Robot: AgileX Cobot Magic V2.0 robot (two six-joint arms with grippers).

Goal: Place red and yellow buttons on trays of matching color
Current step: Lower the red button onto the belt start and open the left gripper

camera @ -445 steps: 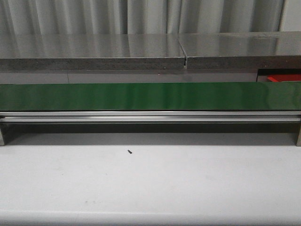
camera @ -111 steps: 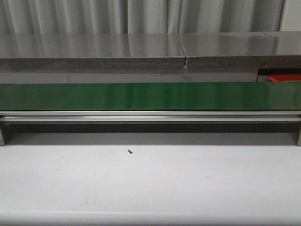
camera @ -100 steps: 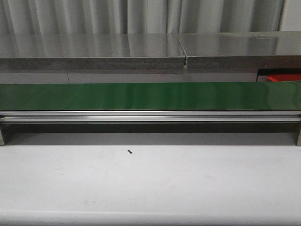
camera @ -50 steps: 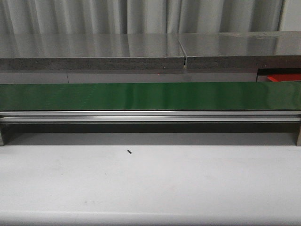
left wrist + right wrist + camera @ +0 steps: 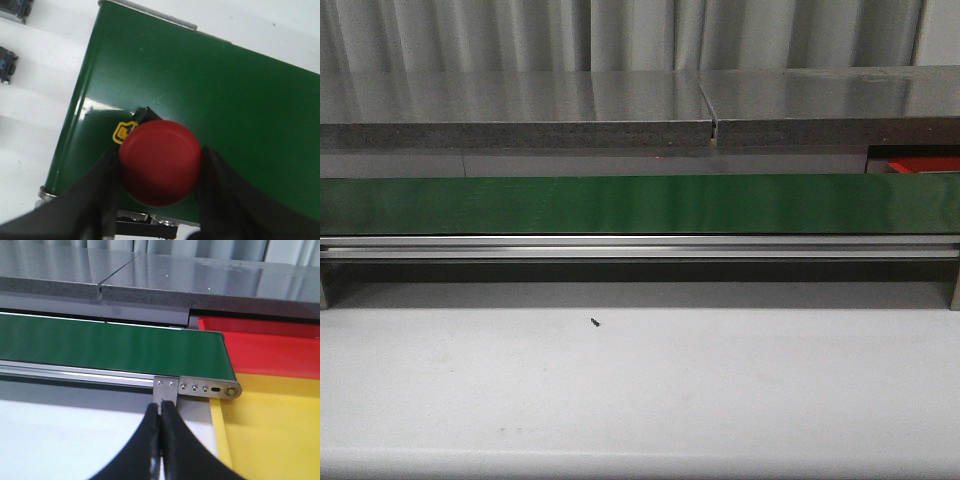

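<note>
Left claw on the red button
The left claw [image 5: 159, 192] pinches the red button [image 5: 160, 163] on the green belt [image 5: 240, 110]; the right claw [image 5: 161, 440] is closed, empty.

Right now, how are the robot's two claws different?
The left gripper has its fingers spread on either side of the red button on the green belt; the right gripper has nothing between its fingers and they are pressed together. The left gripper is above the belt; the right gripper is off it, near the yellow tray. Both have black fingers.
</note>
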